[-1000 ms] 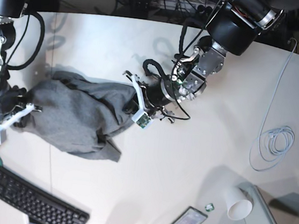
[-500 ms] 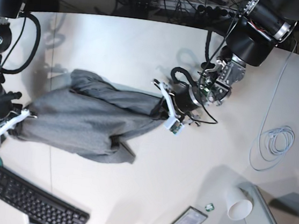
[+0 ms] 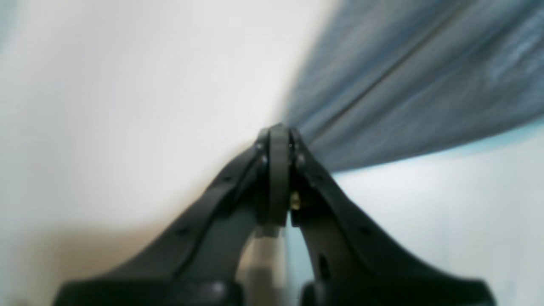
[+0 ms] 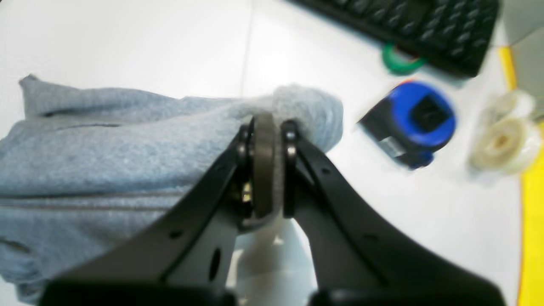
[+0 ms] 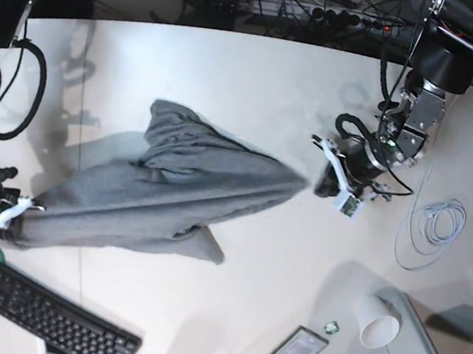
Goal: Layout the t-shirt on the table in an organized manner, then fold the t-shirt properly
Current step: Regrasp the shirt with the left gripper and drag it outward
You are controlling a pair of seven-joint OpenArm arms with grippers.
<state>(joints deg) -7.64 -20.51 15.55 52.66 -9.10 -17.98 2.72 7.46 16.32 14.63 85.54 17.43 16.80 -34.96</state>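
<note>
The left gripper (image 5: pixel 328 181) is clamped on one end of the heather-grey soft cotton t-shirt (image 5: pixel 158 194), its jaws pressed together on a pinch of cloth. The right gripper (image 4: pixel 265 127) is likewise closed on a bunched fold at the opposite end. Between them the t-shirt stretches in a long, wrinkled band across the large white smooth bench (image 5: pixel 231 74). Beyond the right gripper lie a black keyboard (image 5: pixel 33 312) and a blue-and-black round object (image 4: pixel 410 123).
</note>
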